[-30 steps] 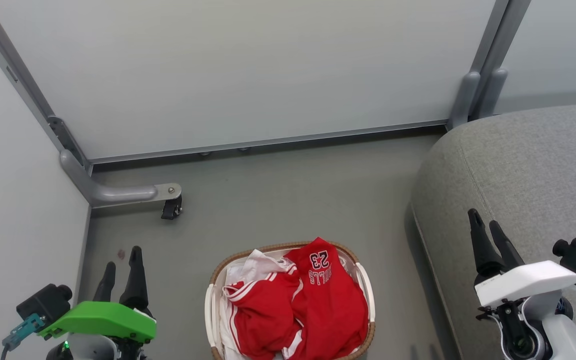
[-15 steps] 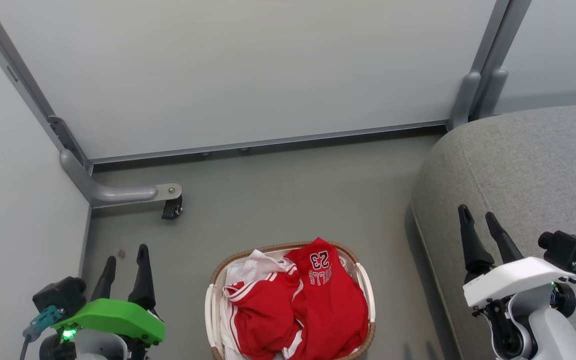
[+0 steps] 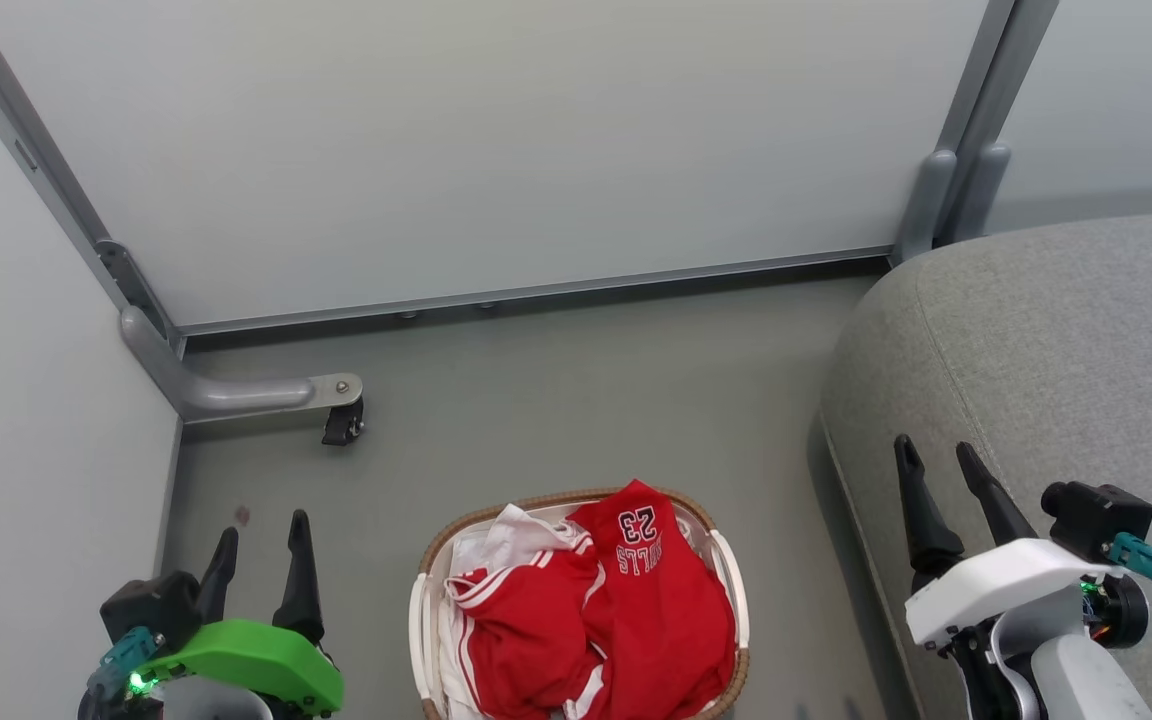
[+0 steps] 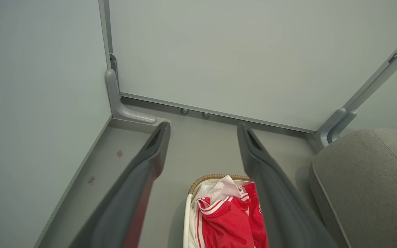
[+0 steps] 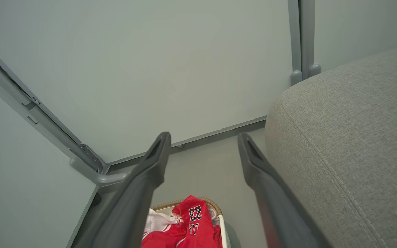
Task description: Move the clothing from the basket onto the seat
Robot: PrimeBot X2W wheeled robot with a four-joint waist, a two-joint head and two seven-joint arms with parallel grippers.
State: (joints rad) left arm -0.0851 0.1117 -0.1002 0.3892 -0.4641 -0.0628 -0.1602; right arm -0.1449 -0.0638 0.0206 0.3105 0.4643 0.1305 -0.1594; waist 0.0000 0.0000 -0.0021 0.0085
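Observation:
The red clothing (image 3: pixel 626 620) with white striped trim fills the basket (image 3: pixel 420 620), a white oval with a brown woven rim, on the floor at bottom centre; the jersey marked "23" (image 5: pixel 195 215) lies on top. The grey couch seat (image 3: pixel 1056 350) rises at the right, also in both wrist views (image 4: pixel 367 186) (image 5: pixel 350 137). My left gripper (image 3: pixel 262 538) hangs open to the left of the basket, nothing between its fingers. My right gripper (image 3: pixel 934 453) stands open over the couch's rounded corner, right of the basket. In the left wrist view the clothing (image 4: pixel 229 220) lies below the open fingers.
A pale partition wall (image 3: pixel 496 140) closes the back and left. Its grey foot with a black caster (image 3: pixel 341 425) stands on the grey floor (image 3: pixel 576 400) left of centre. A grey post (image 3: pixel 956 190) stands by the couch's far corner.
Both grippers have drawn inward toward the basket and down the picture. The right gripper's fingers have stayed wide open. The head camera has tilted a little, shifting the basket down. The clothing lies unmoved.

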